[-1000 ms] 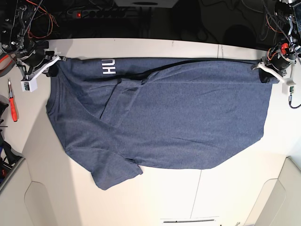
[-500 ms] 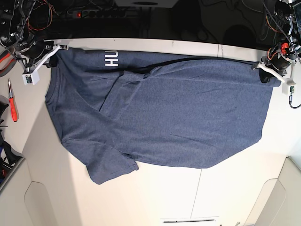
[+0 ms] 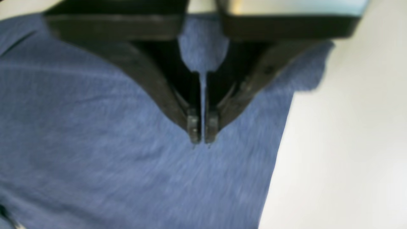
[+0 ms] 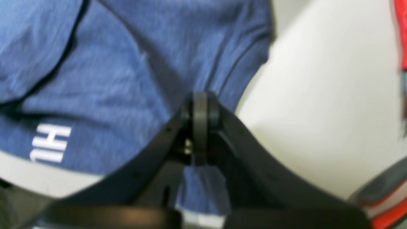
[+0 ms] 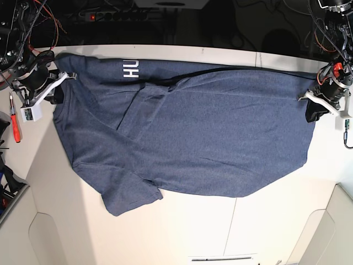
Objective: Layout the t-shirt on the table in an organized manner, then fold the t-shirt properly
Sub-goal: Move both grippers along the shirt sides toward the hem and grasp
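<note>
T-shirt [image 5: 193, 132] lies spread on the off-white table [image 5: 265, 226] with a dark seam.

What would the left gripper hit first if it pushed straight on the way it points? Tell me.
Most likely the t-shirt. In the left wrist view the left gripper points down at the blue fabric near the cloth's edge, its tips almost together. Whether they already touch the cloth is unclear; the table lies beneath.
</note>
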Robot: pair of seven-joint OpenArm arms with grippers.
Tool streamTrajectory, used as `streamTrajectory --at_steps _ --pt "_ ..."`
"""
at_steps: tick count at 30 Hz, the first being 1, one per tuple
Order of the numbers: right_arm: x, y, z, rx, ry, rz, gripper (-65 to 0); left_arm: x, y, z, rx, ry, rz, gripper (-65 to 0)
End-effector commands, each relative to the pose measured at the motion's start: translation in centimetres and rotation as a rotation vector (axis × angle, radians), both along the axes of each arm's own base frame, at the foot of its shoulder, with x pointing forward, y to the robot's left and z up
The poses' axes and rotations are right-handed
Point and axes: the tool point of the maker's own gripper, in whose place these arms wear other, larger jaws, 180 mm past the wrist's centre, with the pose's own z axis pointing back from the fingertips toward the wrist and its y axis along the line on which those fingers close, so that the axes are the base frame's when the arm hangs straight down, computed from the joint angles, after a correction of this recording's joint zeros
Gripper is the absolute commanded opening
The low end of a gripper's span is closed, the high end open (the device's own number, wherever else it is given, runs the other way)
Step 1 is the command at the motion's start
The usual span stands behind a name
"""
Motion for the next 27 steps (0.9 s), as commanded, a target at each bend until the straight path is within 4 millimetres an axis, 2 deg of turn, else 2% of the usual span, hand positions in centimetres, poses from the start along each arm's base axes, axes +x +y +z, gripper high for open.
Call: streamTrajectory --at_steps 1,5,9,11,14,17,22,27 --pt "2.0 -0.2 2.0 0.001 -0.090 0.002 -62.0 1.3 0.3 2.1 0.020 -0.069 -0.016 -56.6" --pt "5.3 -0.1 4.6 0.009 -0.219 -0.001 -50.8 2.4 0.1 3.5 0.031 -0.112 -0.026 -50.5" --pt "8.6 -0.3 7.6 0.000 -0.343 -0.004 -47.5 3.4 0.1 4.3 0.030 -0.138 -0.025 -42.5" --pt "10.3 -0.8 8.8 -0.022 -0.381 -0.010 -46.0 3.8 0.1 4.6 0.030 -0.149 -0.020 -42.1" --pt "12.8 -1.6 9.4 -0.021 -0.409 -0.035 -39.0 4.2 0.2 4.9 0.030 -0.160 -0.013 -42.1" --pt "15.4 -2.5 8.6 0.026 -0.407 -0.081 -33.7 4.3 0.3 5.1 0.031 -0.170 -0.012 -42.1" --pt "19.4 -3.5 5.3 0.132 -0.335 -0.165 -33.7 4.4 0.4 5.1 0.028 -0.175 -0.007 -42.1" --pt "20.8 -2.0 1.5 0.219 -0.209 -0.162 -33.7 4.4 0.6 4.4 0.014 -0.162 0.005 -42.1"
